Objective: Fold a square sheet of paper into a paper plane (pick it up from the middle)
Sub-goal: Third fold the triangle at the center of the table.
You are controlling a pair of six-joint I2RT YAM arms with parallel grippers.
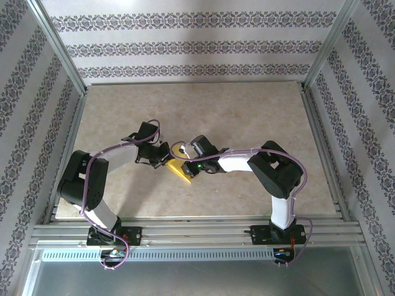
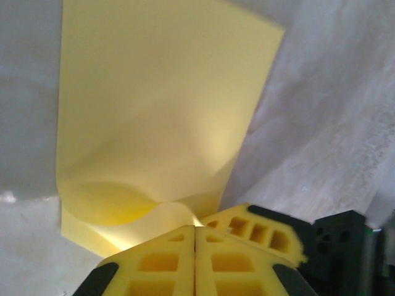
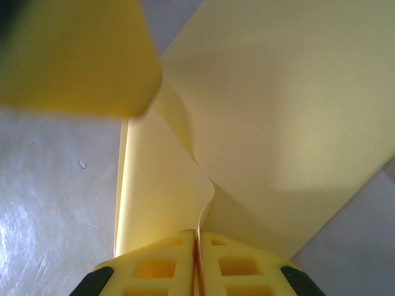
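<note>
Square sheet of paper (image 1: 181, 171): thin, matte, plain yellow, partly doubled over, lying just near of the bench centre between the two gripper heads. Left wrist view shows the sheet (image 2: 154, 111) as a smooth flat panel with straight edges and one crisp corner at the top right; its near part rolls into a soft curl, not a pressed crease. Right wrist view shows the paper (image 3: 290, 123) in two layers spreading apart in a V from one pinched spot.

Right gripper (image 1: 184, 161) (image 3: 199, 237): yellow ribbed blocky fingers, clamped narrow on a paper edge that runs into the seam between them. Left gripper (image 1: 162, 158) (image 2: 195, 231): same yellow fingers, pressed together; the curl touches their tips, cannot tell if paper is nipped there. One right gripper finger (image 2: 259, 228) sits just beside the left one, black body behind it. A blurred yellow left finger (image 3: 74, 55) hangs over the sheet.

Bench (image 1: 247, 111): pale, marbled, slightly glossy. Sheet is well apart from all four bench edges; open surface toward far edge and both far corners. Aluminium rails (image 1: 197, 231) along the near edge, patterned walls (image 1: 197, 49) on three sides.
</note>
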